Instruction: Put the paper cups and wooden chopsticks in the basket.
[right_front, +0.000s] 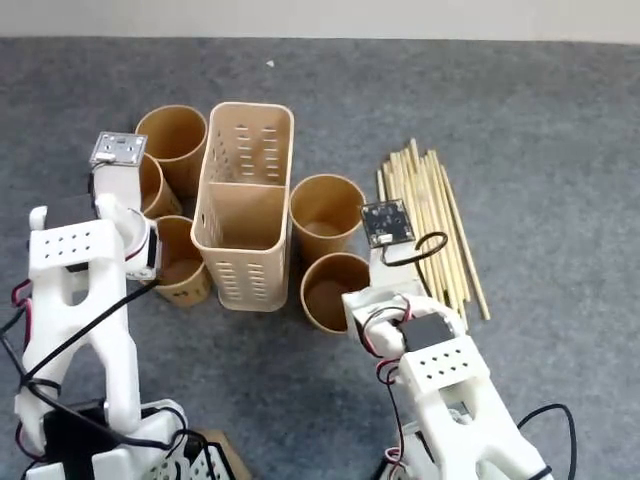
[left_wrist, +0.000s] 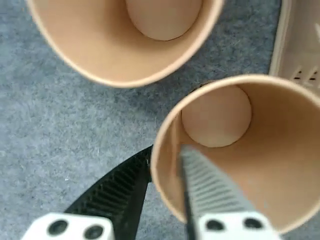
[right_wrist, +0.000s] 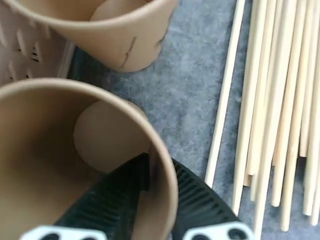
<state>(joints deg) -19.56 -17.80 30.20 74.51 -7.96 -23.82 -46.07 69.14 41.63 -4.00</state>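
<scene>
A tall beige slotted basket (right_front: 245, 200) stands mid-table with nothing inside. Three paper cups stand to its left, the farthest (right_front: 172, 140) in the open, and two to its right. Wooden chopsticks (right_front: 430, 220) lie in a loose bundle further right. My left gripper (left_wrist: 166, 150) is closing on the rim of a left-side cup (left_wrist: 235, 150), one finger inside and one outside; a second cup (left_wrist: 125, 40) stands just beyond. My right gripper (right_wrist: 159, 162) is shut the same way on the wall of the near right cup (right_front: 335, 290), in front of the far right cup (right_front: 327, 215).
Grey carpet covers the table. The basket wall (right_wrist: 30, 55) stands close beside the right-held cup, and the chopsticks (right_wrist: 280, 100) lie just on its other side. Open carpet stretches behind the basket and at the far right.
</scene>
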